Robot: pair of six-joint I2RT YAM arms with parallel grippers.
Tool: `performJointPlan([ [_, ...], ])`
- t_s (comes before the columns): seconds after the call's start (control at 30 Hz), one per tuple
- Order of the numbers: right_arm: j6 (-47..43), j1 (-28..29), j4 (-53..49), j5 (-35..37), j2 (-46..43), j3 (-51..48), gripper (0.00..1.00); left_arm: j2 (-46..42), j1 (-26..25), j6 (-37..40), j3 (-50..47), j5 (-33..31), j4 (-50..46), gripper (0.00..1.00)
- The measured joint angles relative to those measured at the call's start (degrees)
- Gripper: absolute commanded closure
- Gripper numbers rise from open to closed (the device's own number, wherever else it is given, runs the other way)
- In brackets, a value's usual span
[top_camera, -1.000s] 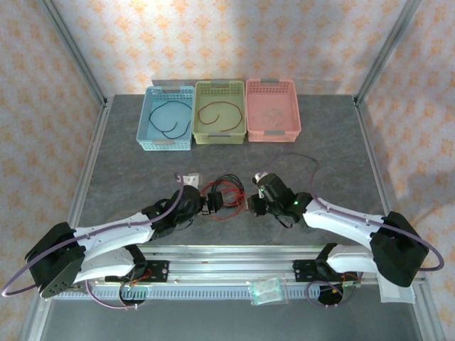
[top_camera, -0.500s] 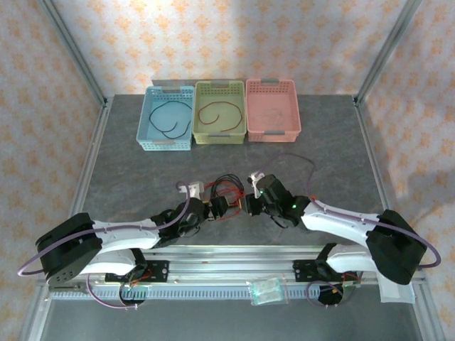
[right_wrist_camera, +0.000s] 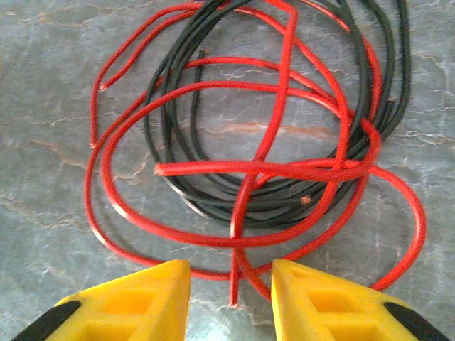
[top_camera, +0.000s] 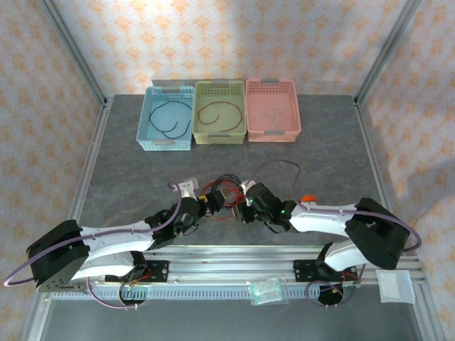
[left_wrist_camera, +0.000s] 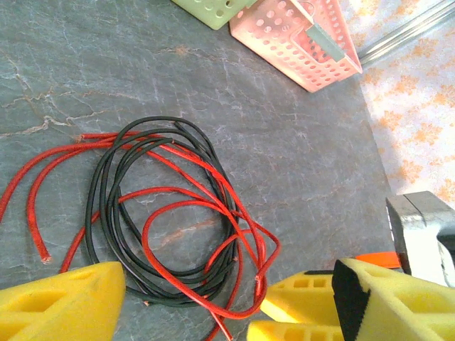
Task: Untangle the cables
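Cables (top_camera: pixel 222 193), red and black, lie in 1 loose tangled coil on the grey table (top_camera: pixel 334 142), at the lower middle of the top view. The coil sits between the left gripper (top_camera: pixel 205 206) and the right gripper (top_camera: pixel 246 204), both with fingers spread and holding nothing. In the right wrist view, 1 red cut end runs straight down the frame into the gap between that gripper's fingers, so the right arm looks nearer. Compared with 1 second ago, the right arm has folded inward and its gripper crowds the coil more closely.
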Motion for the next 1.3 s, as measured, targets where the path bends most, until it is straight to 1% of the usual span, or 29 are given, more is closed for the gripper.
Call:
performJointPlan([
  [0.07, 0.13, 0.00, 0.85, 1.33, 1.27, 0.02, 0.67, 0.00, 0.02, 0.04, 0.00, -0.13, -0.31, 0.22],
  [0.2, 0.35, 0.00, 1.51, 3.06, 3.17, 0.02, 0.77, -0.11, 0.02, 0.09, 0.00, -0.22, -0.76, 0.22],
  [0.37, 0.31, 0.00, 1.68, 3.48, 3.08, 0.52, 0.95, -0.94, 0.92, 0.70, 0.04, -0.70, -1.70, 0.22],
  [0.43, 0.31, 0.00, 1.53, 3.58, 2.10, 0.66, 1.00, -1.03, 1.68, 1.03, 0.04, -1.05, -2.12, 0.22],
  [0.63, -0.31, 0.00, -4.13, 4.02, -7.13, 3.19, 1.00, -0.90, 5.73, 2.71, 0.26, 0.24, -2.03, 0.09],
  [0.77, -1.16, 0.00, -8.66, 3.43, -13.00, 7.17, 1.00, 1.77, 6.40, 5.64, 3.37, 2.40, -2.03, 0.07],
  [0.93, -2.95, 0.00, -14.05, 2.29, -16.22, 13.07, 1.00, 5.01, 6.43, 9.42, 7.45, 4.83, -1.42, 0.08],
  [1.07, -4.07, 0.00, -18.23, 4.00, -16.83, 16.59, 1.00, 5.07, 7.50, 11.04, 7.89, 5.18, -1.66, 0.10],
  [1.17, -4.17, -0.26, -21.35, 6.03, -16.81, 19.12, 1.00, 2.99, 8.92, 12.00, 7.89, 5.20, -2.71, 0.12],
  [1.23, -4.11, -0.92, -22.93, 6.64, -16.61, 20.65, 1.00, 0.13, 10.14, 13.03, 7.87, 5.53, -3.30, 0.16],
  [1.3, -3.65, -2.08, -24.28, 6.60, -15.87, 22.08, 1.00, -2.80, 11.43, 14.34, 7.63, 6.91, -3.28, 0.16],
])
